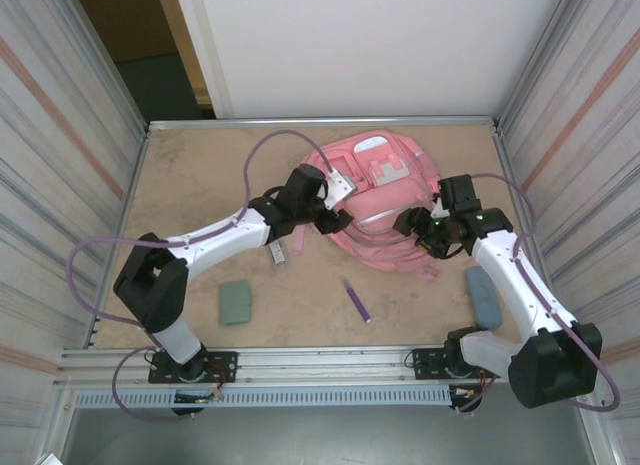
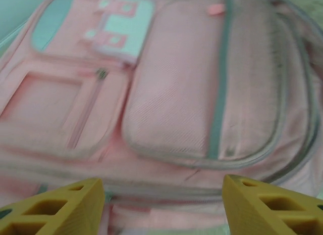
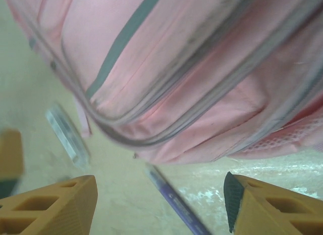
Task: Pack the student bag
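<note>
Top external view: the large pink fabric student bag [image 1: 385,200] lies flat at the back-middle of the tan desk [image 1: 200,175], with the left fingers [image 2: 60,209] and right fingers [image 3: 55,207] parted wide and empty by its near edge, and a thin purple pen [image 1: 358,301] nearby.

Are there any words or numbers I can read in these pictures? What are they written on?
No words or numbers can be read anywhere.
White-and-pink patch on the pink backpack: blocky shapes that might be letters, too blurred to read.
Purple pen: small dark print on the barrel, too blurred to read.
</note>
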`<state>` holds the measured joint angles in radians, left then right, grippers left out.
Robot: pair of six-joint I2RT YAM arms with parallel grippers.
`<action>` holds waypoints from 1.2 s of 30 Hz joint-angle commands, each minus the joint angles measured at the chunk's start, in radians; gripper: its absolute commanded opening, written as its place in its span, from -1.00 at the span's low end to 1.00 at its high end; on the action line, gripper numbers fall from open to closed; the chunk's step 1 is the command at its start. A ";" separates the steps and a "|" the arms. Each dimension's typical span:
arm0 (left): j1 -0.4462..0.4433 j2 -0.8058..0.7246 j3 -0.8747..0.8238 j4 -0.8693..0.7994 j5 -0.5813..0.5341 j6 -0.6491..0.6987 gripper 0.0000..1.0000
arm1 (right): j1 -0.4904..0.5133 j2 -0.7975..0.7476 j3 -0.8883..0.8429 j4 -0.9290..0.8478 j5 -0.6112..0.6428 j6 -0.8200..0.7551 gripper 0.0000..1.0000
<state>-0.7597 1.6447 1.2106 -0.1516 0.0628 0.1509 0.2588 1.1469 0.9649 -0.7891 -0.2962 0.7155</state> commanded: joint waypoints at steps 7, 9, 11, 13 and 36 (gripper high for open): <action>0.058 -0.217 -0.153 -0.331 -0.231 -0.552 0.33 | 0.144 0.064 0.067 -0.115 0.404 -0.108 0.46; 0.068 -0.231 -0.188 -0.342 -0.271 -0.623 0.36 | 0.139 0.050 0.063 -0.112 0.492 -0.092 0.58; 0.088 -0.240 -0.208 -0.414 -0.285 -0.706 0.39 | 0.119 0.026 0.040 -0.098 0.535 -0.060 0.67; 0.122 -0.266 -0.238 -0.509 -0.268 -0.779 0.42 | 0.070 -0.002 0.008 -0.075 0.497 -0.046 0.68; 0.196 -0.484 -0.590 -0.753 -0.061 -1.032 0.38 | 0.292 0.155 -0.010 0.225 0.126 -0.091 0.65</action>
<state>-0.5701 1.1450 0.6441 -0.9295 -0.0387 -0.8482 0.5194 1.2617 0.9253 -0.6109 -0.1398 0.5919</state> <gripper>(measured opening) 0.697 0.825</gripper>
